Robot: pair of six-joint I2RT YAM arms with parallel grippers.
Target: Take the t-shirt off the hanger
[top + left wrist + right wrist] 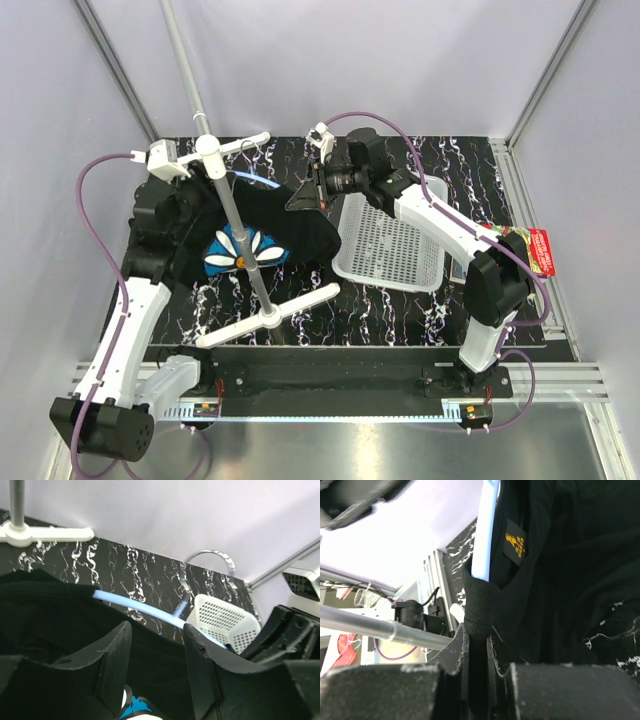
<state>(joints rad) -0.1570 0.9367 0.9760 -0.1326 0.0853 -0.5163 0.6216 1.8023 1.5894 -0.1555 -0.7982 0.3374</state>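
Against the pole stand (236, 215), a slim grey tube on flat white crossbars:

- t-shirt (295, 220): soft black knit, draped and creased around the pole. Its flower print (240, 250), white petals on blue, lies behind the pole.
- hanger (256, 181): thin, smooth, light-blue curve. It lies behind the pole, with one arm inside the neck opening.
- my right end effector (476, 630): matte black fingers with scuffed edges, right of the pole. They are pressed together on the ribbed neckband, near a small black label (515, 542) printed yellow.
- my left end effector (157, 635): blunt curved fingers, spread apart over the cloth left of the pole.
- basket (392, 262): white perforated plastic, rectangular, right of the stand.
- desk (400, 310): black, veined white like marble.
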